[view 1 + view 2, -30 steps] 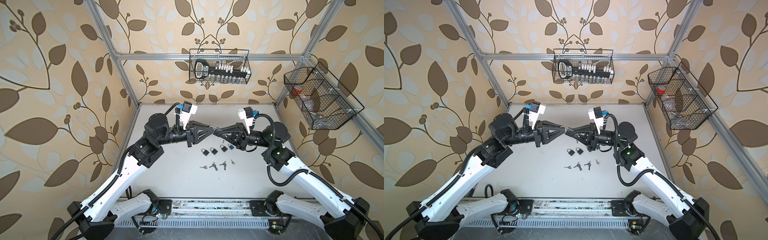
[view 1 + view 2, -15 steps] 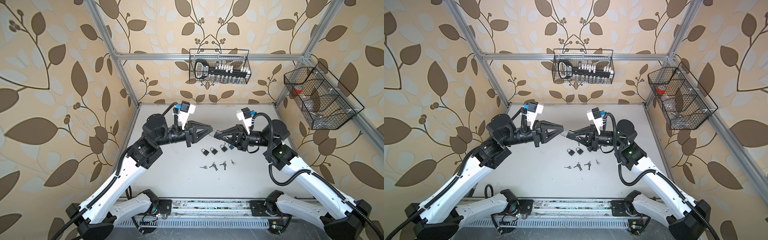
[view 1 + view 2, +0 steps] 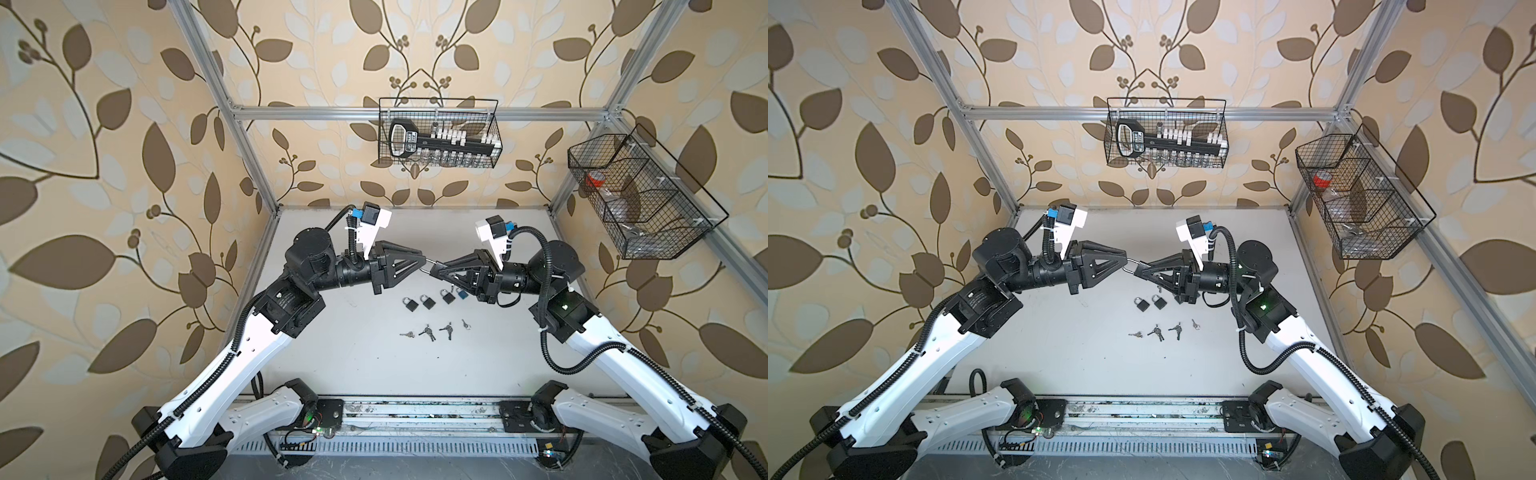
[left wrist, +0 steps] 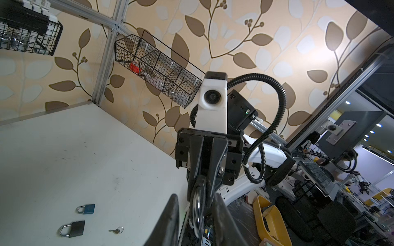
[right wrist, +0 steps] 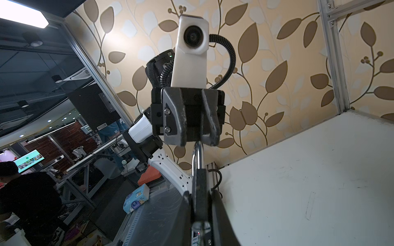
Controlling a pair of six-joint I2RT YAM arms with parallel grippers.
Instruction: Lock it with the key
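Note:
My right gripper (image 5: 200, 192) is shut on the dark body of a padlock (image 5: 199, 183), held in the air above the table. Its silver shackle (image 5: 197, 155) points at my left gripper (image 4: 196, 198). That gripper's jaws stand slightly apart on either side of the shackle (image 4: 197, 210), with a gap on both sides. In both top views the two grippers stand tip to tip, a little apart, left (image 3: 423, 262) and right (image 3: 435, 272). Something round and silver shows at the padlock's lower end; I cannot tell if it is a key. Several loose keys (image 3: 428, 332) lie on the table.
Several padlocks (image 3: 426, 300) lie in a row below the grippers, one of them blue (image 4: 86, 209). A wire basket (image 3: 438, 133) hangs on the back wall, and another wire basket (image 3: 640, 195) on the right wall. The white table (image 3: 332, 365) ends at a metal rail in front.
Half a second ago the two grippers stood a little apart. They still stand a little apart, and the left jaws now straddle the shackle. The right gripper's hold is unchanged.

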